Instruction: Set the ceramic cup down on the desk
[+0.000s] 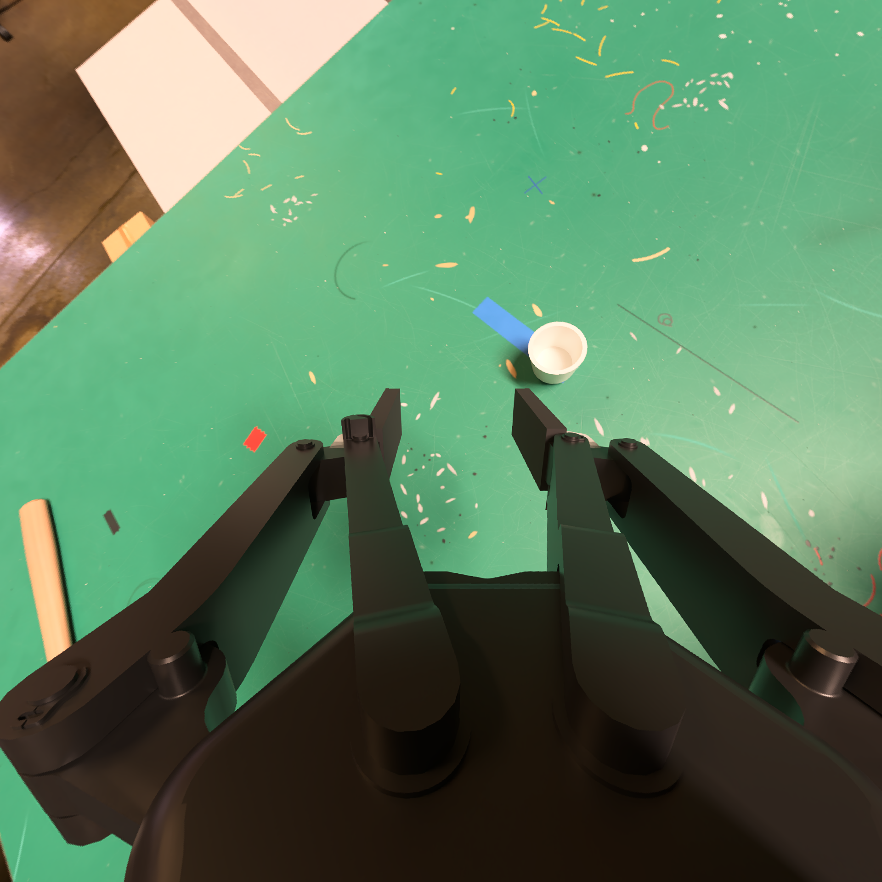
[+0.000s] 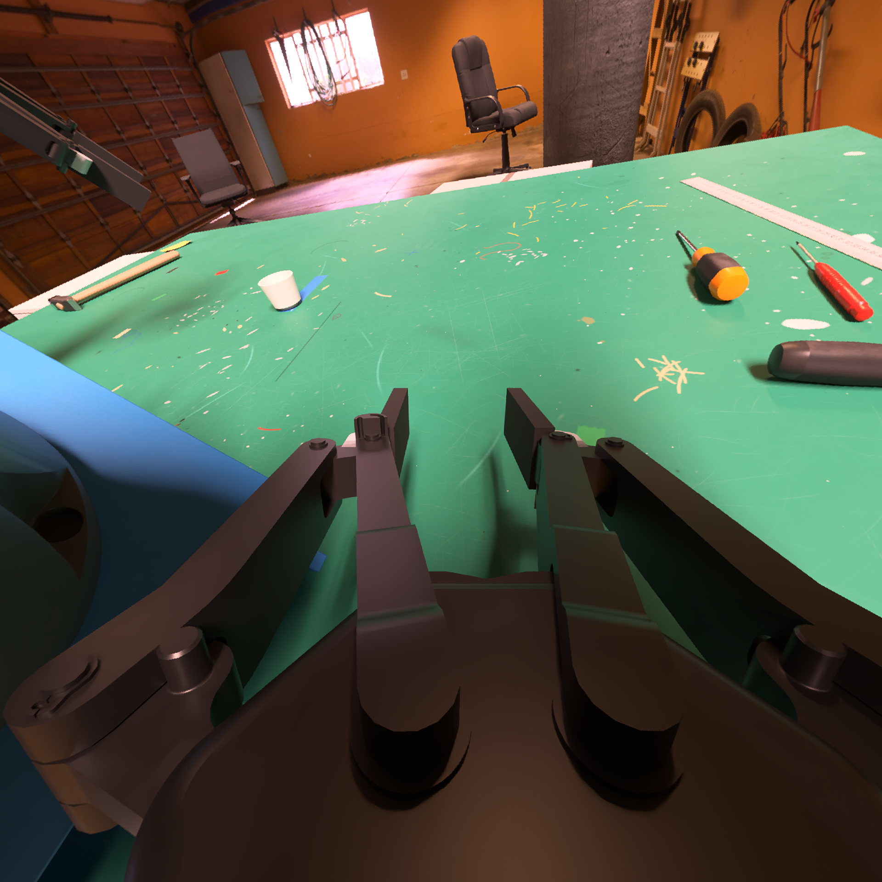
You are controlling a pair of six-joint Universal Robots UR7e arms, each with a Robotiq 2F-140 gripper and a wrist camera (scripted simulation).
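Observation:
A small white ceramic cup (image 1: 556,352) stands upright on the green desk mat (image 1: 668,215), over the end of a blue tape strip (image 1: 501,322). My left gripper (image 1: 457,393) is open and empty, above the mat, with the cup just beyond its right fingertip. In the right wrist view the same cup (image 2: 280,288) stands far off at the left. My right gripper (image 2: 457,392) is open and empty, low over the mat (image 2: 477,310), far from the cup.
A hammer with a wooden handle (image 2: 119,279) lies near the mat's left edge; its handle (image 1: 44,572) shows at left. An orange-handled screwdriver (image 2: 718,272), a red screwdriver (image 2: 837,288), a steel ruler (image 2: 782,219) and a dark grey handle (image 2: 825,362) lie at right. A blue robot base (image 2: 71,477) stands at left.

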